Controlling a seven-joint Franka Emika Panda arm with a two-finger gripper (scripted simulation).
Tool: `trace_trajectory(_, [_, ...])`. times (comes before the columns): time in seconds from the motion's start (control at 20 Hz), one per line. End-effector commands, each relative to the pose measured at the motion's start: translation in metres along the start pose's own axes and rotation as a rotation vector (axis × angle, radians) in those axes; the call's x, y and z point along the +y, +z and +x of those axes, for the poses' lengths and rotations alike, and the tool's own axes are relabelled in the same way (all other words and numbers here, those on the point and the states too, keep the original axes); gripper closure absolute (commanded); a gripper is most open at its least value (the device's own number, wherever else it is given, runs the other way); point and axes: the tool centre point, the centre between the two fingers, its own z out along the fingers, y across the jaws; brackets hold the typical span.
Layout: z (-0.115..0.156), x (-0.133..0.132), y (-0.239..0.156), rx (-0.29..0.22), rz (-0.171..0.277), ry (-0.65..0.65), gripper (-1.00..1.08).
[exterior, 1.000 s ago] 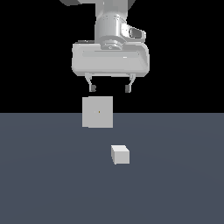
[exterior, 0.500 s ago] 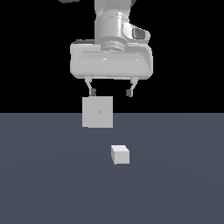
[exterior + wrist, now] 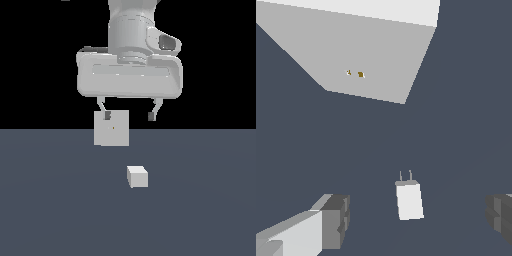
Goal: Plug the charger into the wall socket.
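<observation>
Down on the dark grey counter [image 3: 50, 210] lies the charger [image 3: 137, 176], a small off-white block resting free and untouched, and in the wrist view [image 3: 409, 200] two thin prongs stick out of one end, pointing toward the wall socket [image 3: 111, 128]. That socket, a larger pale square block with tiny yellowish marks at its face centre [image 3: 356, 60], stands upright behind the charger and toward the exterior view's left, well apart from it. Above both hangs the claw [image 3: 129, 116], its dark-tipped fingers [image 3: 107, 115] spread wide and holding nothing.
</observation>
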Motion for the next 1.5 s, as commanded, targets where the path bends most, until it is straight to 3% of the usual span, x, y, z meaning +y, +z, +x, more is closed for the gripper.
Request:
trace_trajectory(0.0, [-0.006,0.001,0.006,0.029,0.0,-0.011,-0.92])
trace_trajectory(0.8, [-0.035,0.01,0.044,0.19,0.006,-0.07,-0.92])
trace_trajectory(1.45, [-0.041,0.012,0.057,0.236,0.011,-0.088,-0.92])
